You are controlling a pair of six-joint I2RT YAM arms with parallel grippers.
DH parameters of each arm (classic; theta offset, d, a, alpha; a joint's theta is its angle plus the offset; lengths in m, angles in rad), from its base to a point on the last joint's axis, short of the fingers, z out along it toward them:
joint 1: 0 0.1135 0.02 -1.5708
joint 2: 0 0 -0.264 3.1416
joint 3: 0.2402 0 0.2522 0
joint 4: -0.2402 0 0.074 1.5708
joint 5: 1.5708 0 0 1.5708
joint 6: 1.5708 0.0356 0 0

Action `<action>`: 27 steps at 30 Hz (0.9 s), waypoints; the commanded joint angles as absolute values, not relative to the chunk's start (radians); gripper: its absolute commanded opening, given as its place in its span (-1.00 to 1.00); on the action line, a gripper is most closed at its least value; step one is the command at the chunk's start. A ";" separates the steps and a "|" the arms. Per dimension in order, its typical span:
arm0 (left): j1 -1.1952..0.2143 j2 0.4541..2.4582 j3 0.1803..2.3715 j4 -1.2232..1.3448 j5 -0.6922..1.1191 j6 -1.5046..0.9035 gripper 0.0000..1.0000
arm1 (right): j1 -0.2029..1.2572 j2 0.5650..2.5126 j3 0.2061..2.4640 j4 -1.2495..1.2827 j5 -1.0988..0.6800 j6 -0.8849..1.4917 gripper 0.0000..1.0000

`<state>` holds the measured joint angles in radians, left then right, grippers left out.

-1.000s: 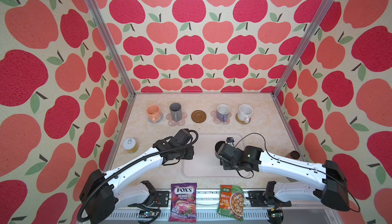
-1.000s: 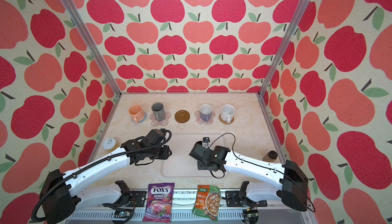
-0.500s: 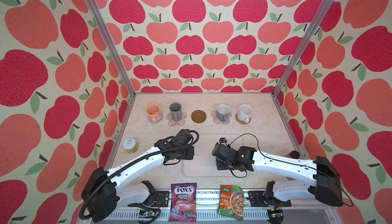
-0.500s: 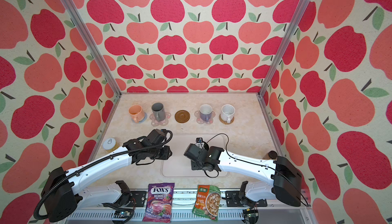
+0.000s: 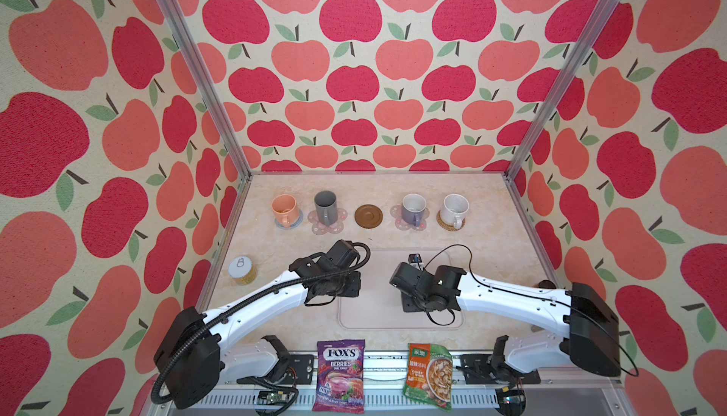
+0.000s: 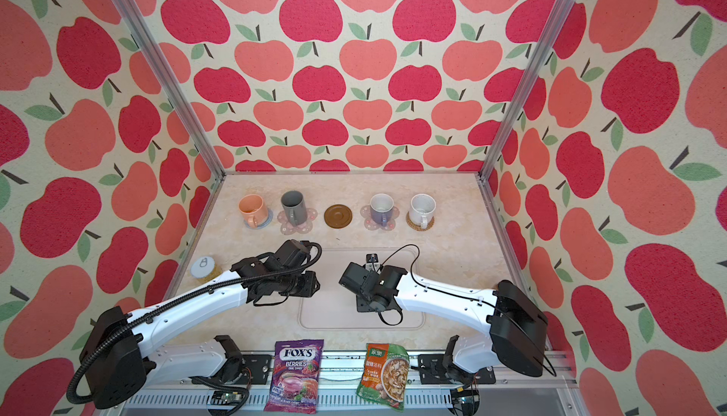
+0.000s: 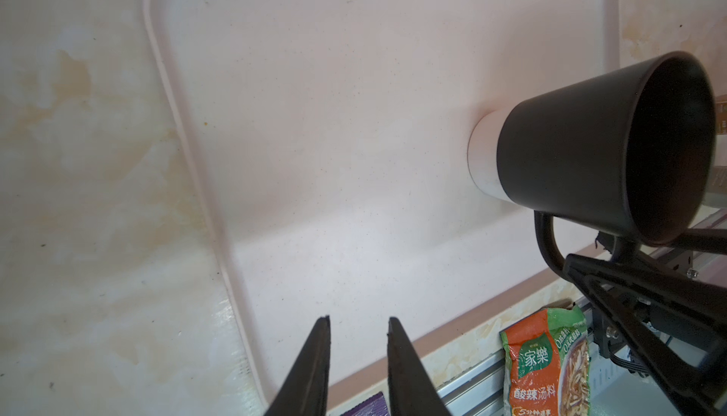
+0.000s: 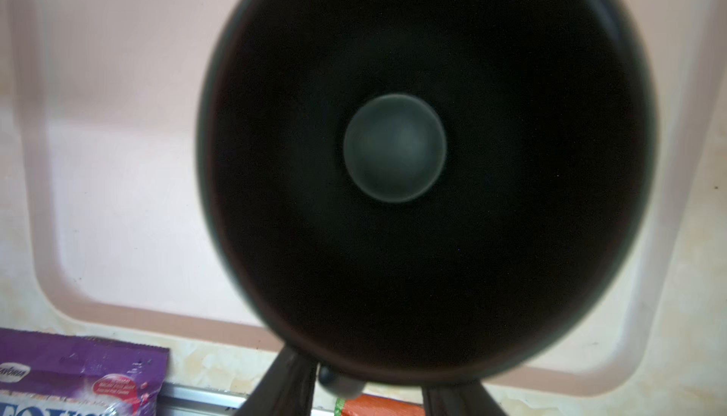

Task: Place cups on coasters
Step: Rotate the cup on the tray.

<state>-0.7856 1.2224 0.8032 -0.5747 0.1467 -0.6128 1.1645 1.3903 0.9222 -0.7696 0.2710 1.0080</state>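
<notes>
A: Top views first. Along the far side of the worktop (image 5: 491,244): peach mug (image 5: 284,207) on blue-grey coaster (image 5: 296,224), grey mug (image 5: 325,207) on pink flower coaster (image 5: 339,227), brown coaster (image 5: 368,215) bare, lavender mug (image 5: 413,210) on second pink flower coaster (image 5: 397,215), speckled white mug (image 5: 454,208) on rattan coaster (image 5: 446,224).

B: Black mug?

A: Hidden under the right wrist in both top views. Seen only from the wrist cameras.

B: Left wrist view: black mug (image 7: 570,146), white band at the base, base toward the pale tray (image 7: 354,119), handle between the open right fingers (image 7: 590,268). Cannot tell whether resting on the tray or just off it.

A: Right wrist view: straight down into the dark bowl, blurred, filling most of the frame. Fingers flanking the handle below the rim. Tray's front rim and a strip of worktop around it.

B: Left fingers (image 7: 320,355)?

A: Slightly apart, nothing between, hanging over the tray near its edge. Tips covered by the wrist in the top views, so the gap logged from the left wrist view alone.

B: Also logged: candy bag (image 5: 340,370) and soup packet (image 5: 429,374) at the front edge, whole in both top views, only corners in the wrist views. Lidded can (image 5: 242,270) by the left wall, top views only.
</notes>
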 commanded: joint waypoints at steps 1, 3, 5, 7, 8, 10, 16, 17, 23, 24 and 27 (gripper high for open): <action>-0.779 1.246 0.826 -0.564 0.161 -0.613 -0.44 | 1.152 1.358 0.887 -0.785 0.271 1.025 -0.12; -0.779 1.257 0.830 -0.565 0.161 -0.613 -0.44 | 1.146 1.351 0.878 -0.782 0.269 1.026 -0.12; -0.778 1.263 0.831 -0.561 0.163 -0.613 -0.45 | 1.140 1.347 0.869 -0.783 0.263 1.025 -0.12; -0.778 1.268 0.830 -0.555 0.166 -0.613 -0.45 | 1.136 1.347 0.866 -0.783 0.260 1.021 -0.14; -0.778 1.268 0.830 -0.555 0.166 -0.614 -0.45 | 1.137 1.347 0.867 -0.782 0.258 1.017 -0.15; -0.777 1.273 0.830 -0.554 0.166 -0.615 -0.45 | 1.135 1.351 0.871 -0.778 0.257 1.010 -0.18; -0.776 1.283 0.830 -0.551 0.168 -0.614 -0.45 | 1.135 1.375 0.885 -0.751 0.233 0.967 -0.33; -0.775 1.286 0.830 -0.551 0.169 -0.615 -0.45 | 1.134 1.381 0.887 -0.744 0.226 0.959 -0.34; -0.770 1.298 0.834 -0.550 0.173 -0.614 -0.45 | 1.135 1.402 0.905 -0.752 0.225 0.937 -0.47; -0.769 1.300 0.835 -0.552 0.173 -0.614 -0.45 | 1.135 1.401 0.905 -0.753 0.226 0.936 -0.47; -0.769 1.302 0.836 -0.550 0.175 -0.614 -0.45 | 1.135 1.398 0.907 -0.759 0.228 0.936 -0.47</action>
<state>-0.7742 1.2911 0.8051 -0.5564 0.1658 -0.6128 1.1419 1.3926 0.8822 -0.7479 0.2260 0.9569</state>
